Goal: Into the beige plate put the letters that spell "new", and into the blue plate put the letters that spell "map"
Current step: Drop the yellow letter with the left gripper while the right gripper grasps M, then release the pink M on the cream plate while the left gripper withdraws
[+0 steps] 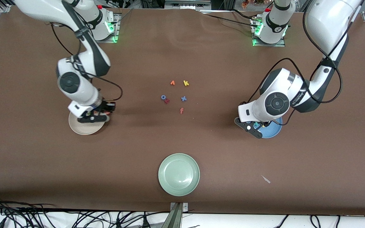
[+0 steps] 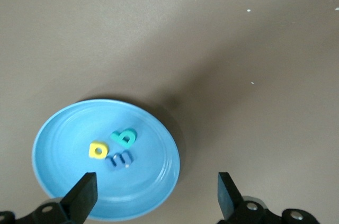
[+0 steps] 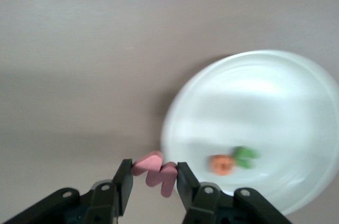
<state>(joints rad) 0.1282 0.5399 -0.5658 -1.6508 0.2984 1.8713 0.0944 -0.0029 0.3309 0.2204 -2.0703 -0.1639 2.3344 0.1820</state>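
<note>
I see my left gripper (image 2: 153, 197) spread wide over the round blue plate (image 2: 58, 128), where the yellow a (image 2: 97, 150), teal p (image 2: 124, 136) and blue m (image 2: 119, 159) foam letters lie. My right gripper (image 3: 153, 181) pinches the pinkish-red foam w (image 3: 156, 172) over the round beige plate's (image 3: 275, 91) edge; the orange e (image 3: 222, 164) and green n (image 3: 244, 155) lie inside.

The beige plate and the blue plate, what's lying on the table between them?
Front view: between the beige plate and the blue plate lie some leftover letters; other leftover letters lie farther from the camera, the green plate nearer.

Lighting: even overhead, med-bright. Soft shadows under both arms on brown table (image 1: 182, 57). Right wrist view: motion blur, beige plate (image 3: 275, 81) washed near-white w/ glare. Left wrist view sharp; blue plate (image 2: 58, 128) w/ mild sheen.
</note>
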